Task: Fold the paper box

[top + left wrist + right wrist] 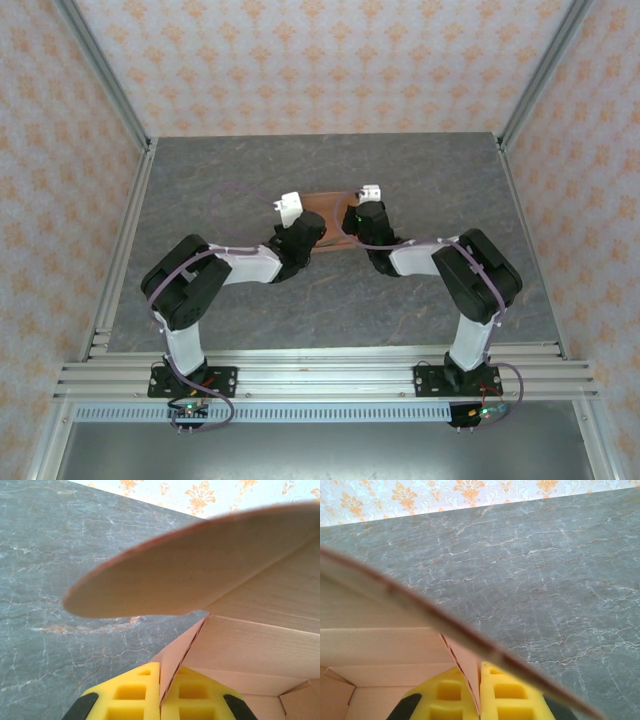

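Observation:
The paper box [328, 208] is salmon-orange card, partly formed, at the middle of the grey table between both grippers. My left gripper [303, 233] holds its left end and my right gripper [366, 222] its right end. In the left wrist view the yellow fingers [131, 692] of the left gripper [161, 675] are shut on a thin side flap of the paper box [255, 645], with a rounded lid flap [200, 570] overhead. In the right wrist view the right gripper [479, 682] pinches a side flap of the paper box [380, 645] under a blurred flap edge [445, 617].
The grey marbled table [250, 170] extends beyond the box on all sides. Aluminium rails [320, 375] run along the near edge and up the left side [125, 240]. Patterned walls close in the back and both sides.

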Available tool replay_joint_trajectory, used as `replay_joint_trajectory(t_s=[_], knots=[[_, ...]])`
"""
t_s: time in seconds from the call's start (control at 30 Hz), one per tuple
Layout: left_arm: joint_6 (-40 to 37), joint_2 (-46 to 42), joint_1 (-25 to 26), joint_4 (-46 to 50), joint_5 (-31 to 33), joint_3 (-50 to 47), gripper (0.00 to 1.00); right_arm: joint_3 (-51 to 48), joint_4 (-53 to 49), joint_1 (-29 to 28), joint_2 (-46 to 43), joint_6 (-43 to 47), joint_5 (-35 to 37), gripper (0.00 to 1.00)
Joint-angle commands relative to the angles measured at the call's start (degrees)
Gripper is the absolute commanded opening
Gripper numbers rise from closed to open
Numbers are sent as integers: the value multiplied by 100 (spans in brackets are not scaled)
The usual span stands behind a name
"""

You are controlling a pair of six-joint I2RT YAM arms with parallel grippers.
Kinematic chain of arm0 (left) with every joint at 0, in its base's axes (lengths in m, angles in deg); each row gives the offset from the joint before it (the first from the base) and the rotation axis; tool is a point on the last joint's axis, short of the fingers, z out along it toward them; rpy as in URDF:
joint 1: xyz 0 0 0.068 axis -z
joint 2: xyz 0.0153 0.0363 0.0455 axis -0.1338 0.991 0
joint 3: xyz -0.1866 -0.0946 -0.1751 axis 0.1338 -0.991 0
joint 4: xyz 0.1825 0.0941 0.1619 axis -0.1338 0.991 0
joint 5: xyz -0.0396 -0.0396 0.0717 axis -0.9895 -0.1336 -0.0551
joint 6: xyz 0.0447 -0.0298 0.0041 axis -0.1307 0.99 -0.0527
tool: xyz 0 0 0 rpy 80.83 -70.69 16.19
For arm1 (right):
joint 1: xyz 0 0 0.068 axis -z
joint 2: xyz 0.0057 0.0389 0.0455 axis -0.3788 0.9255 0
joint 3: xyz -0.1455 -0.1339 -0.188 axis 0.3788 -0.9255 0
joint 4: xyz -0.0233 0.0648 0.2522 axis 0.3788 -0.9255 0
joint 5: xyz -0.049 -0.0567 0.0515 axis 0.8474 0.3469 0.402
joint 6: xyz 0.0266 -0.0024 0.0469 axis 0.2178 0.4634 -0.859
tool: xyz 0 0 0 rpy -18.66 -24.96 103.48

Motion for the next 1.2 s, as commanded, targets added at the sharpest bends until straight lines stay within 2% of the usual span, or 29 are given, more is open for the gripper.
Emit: replay_joint_trajectory(t_s=[0.0, 0.2, 0.6, 0.83, 1.17], knots=[[297, -193, -128, 462, 1211, -343, 0, -227, 22, 215, -202, -170, 953, 3], [351, -203, -93, 318, 1317, -655, 0, -543, 208, 35, -340, -160, 1149, 2], [261, 27, 56, -180, 1533, -930, 0, -1278, 1251, -95, -265, -22, 1237, 4], [210, 230, 205, -566, 1828, -1080, 0, -1380, 1389, -166, -297, -212, 1388, 3], [17, 349, 222, -814, 1813, -1116, 0, -1569, 1989, -285, 10, -135, 1565, 3]])
